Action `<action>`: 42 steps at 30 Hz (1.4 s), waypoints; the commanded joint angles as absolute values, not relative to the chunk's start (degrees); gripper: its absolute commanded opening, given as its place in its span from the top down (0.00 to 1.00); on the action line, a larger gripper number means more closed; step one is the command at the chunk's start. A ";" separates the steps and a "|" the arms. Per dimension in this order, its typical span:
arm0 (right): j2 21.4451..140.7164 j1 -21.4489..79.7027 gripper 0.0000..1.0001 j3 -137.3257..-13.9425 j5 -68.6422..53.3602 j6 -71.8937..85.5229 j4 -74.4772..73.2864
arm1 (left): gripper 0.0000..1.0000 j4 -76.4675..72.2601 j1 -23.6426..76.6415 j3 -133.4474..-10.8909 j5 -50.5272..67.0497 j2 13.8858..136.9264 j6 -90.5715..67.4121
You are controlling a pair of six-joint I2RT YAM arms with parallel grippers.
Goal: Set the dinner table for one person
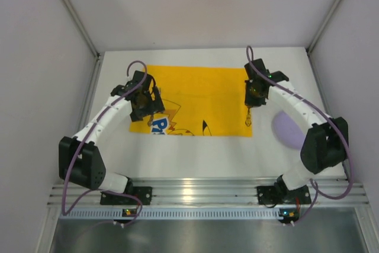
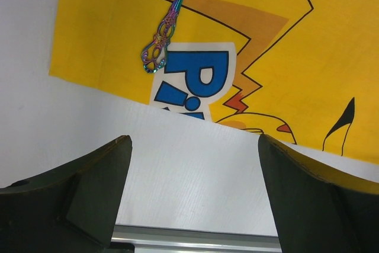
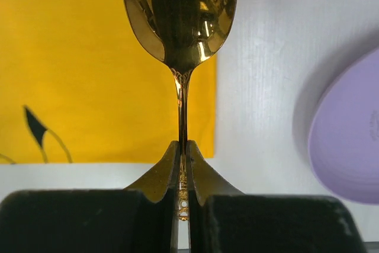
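Item: gold spoon [image 3: 179, 10], being gripped by its thin handle in the right tool [image 3: 182, 146], the jaws being pressed tight on the shaft and the bowl pointing away from the wrist. Left tool [image 2: 195, 146]: being held released, jaws wide apart, nothing between them; an iridescent utensil handle [image 2: 159, 45] is lying on the yellow cloth [image 2: 308, 39] ahead of it. Risk, as judged: the spoon is being pinched on a narrow, slick shaft, so on release it could swivel or slip, landing askew across the cloth's right edge or knocking the purple plate [image 3: 349, 140] nearby. Location: the tabletop [image 1: 195, 158] is lying beneath both tools, its bare white surface being shown under the left tool and to the right of the spoon.
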State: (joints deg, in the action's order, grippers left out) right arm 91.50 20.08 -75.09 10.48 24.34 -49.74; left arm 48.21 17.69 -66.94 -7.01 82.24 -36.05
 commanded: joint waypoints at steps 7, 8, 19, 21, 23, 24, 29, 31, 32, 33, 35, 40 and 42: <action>97.19 30.32 1.00 -85.14 2.55 31.19 -47.12 | 0.07 48.07 17.93 -67.67 -6.24 81.21 -35.16; 98.86 30.67 1.00 -86.64 2.29 31.46 -47.11 | 0.07 48.25 17.93 -67.76 -6.24 81.12 -35.24; 116.28 29.80 1.00 -97.21 6.06 33.49 -47.37 | 0.06 51.59 17.93 -67.24 -8.08 76.56 -34.28; 117.07 29.79 1.00 -95.55 6.94 32.88 -46.76 | 0.06 51.68 17.93 -66.62 -8.00 75.77 -34.19; 118.73 29.79 1.00 -95.10 7.03 32.35 -45.53 | 0.06 51.59 17.93 -65.48 -7.74 75.06 -34.19; 119.35 29.79 1.00 -95.36 6.94 32.08 -45.27 | 0.06 51.50 17.93 -65.22 -7.65 74.97 -34.10; 120.77 29.36 0.71 -98.43 6.33 29.71 -45.53 | 0.06 51.94 17.93 -65.21 -7.56 75.15 -32.70; 119.36 29.01 0.54 -99.66 6.76 28.83 -46.31 | 0.06 51.94 17.84 -65.56 -7.73 75.67 -32.43; 117.27 28.48 0.50 -100.10 7.12 28.48 -46.84 | 0.06 51.77 17.84 -65.65 -7.65 75.93 -32.17; 115.94 28.04 0.43 -100.80 7.64 28.13 -48.06 | 0.06 51.59 17.93 -65.65 -7.47 76.46 -32.17; 110.87 26.12 0.40 -100.46 8.96 28.04 -48.78 | 0.06 50.89 17.84 -65.65 -7.21 76.99 -32.25; 99.07 19.35 0.36 -91.16 7.74 31.81 -46.85 | 0.06 48.61 17.84 -64.34 -5.71 77.87 -32.96; 94.58 16.09 0.34 -85.80 7.47 33.92 -45.27 | 0.06 47.56 17.84 -63.55 -5.28 78.05 -33.31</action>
